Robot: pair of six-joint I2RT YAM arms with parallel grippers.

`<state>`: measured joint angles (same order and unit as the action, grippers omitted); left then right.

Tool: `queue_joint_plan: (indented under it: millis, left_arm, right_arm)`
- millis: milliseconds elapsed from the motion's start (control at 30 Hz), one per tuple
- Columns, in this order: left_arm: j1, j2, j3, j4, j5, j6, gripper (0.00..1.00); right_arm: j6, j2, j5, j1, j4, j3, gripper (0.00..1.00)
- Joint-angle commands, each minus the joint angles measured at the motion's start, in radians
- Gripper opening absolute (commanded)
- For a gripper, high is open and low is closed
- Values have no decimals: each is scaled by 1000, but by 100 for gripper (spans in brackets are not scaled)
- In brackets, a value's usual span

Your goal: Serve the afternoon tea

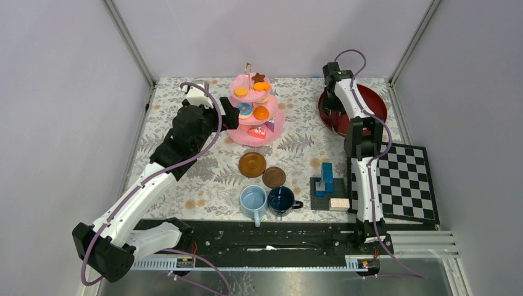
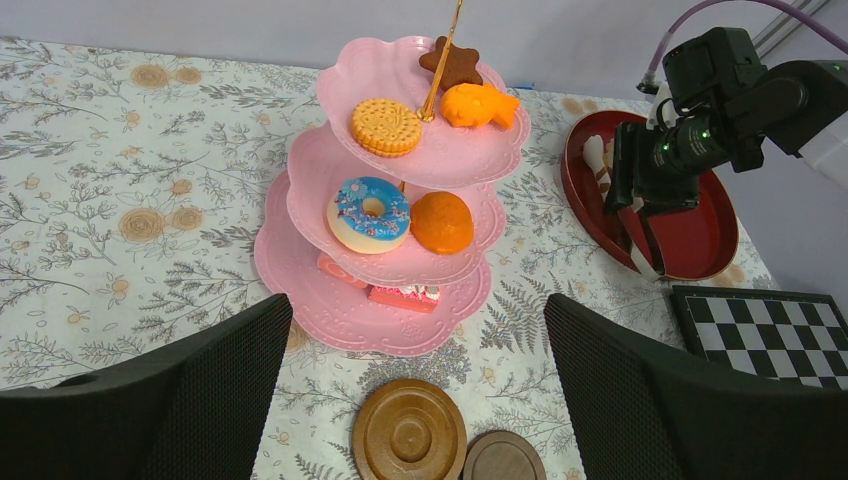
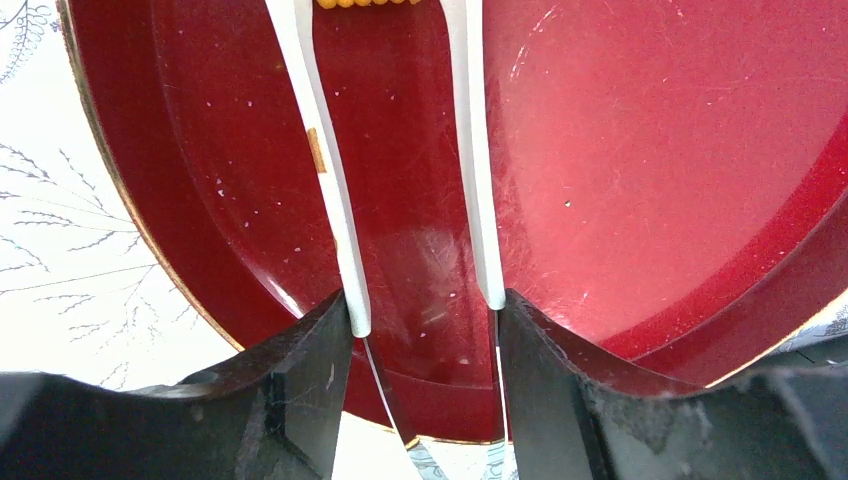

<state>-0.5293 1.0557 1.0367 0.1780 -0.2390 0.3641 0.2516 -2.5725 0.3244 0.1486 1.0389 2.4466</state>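
1. The left gripper is spread wide with nothing between its dark fingers. It hangs just beside the pink three-tier stand, on the stand's left side, and touches nothing.
2. The right gripper reaches down into the red tray at the far right of the floral tablecloth.
3. Its dark fingers hold white tongs, whose two arms stand a narrow gap apart, with the tray floor showing between them. A sliver of something orange-yellow sits between them at the top edge of the right wrist view. It cannot be told whether they grip it.
4. The stand is upright at the far middle of the table. Its top tier holds a brown star cookie, an orange fish-shaped pastry and a round yellow biscuit.
5. The middle tier holds a blue-iced doughnut and an orange bun. The bottom tier holds pink cake pieces.
6. Two brown saucers lie flat just beside each other in front of the stand.
7. The light-blue mug and dark-blue mug stand upright side by side near the front edge.
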Motion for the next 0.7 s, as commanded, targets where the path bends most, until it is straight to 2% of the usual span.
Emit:
queue_joint_plan:
  millis: [0,267,433,533,667]
  left_arm:
    - [0,-11,-6,-51,4,1,99]
    - [0,-17,-7,-51,2,2,99]
    - [0,-21,-8,-51,1,3,99]
    - [0,-20,-7,-49,1,3,99]
    - [0,-19,-7,-49,4,3,99]
  right_arm:
    - [-15,103,-7,7,-24,-26,30]
    - [-38,359,-73,-25,-193,-313,17]
    - [-16,506,-288,-124,-340,-570,14]
    - [4,590,-467,-191,-444,-721,13]
    - [7,692,-639,-226,-534,-851,12]
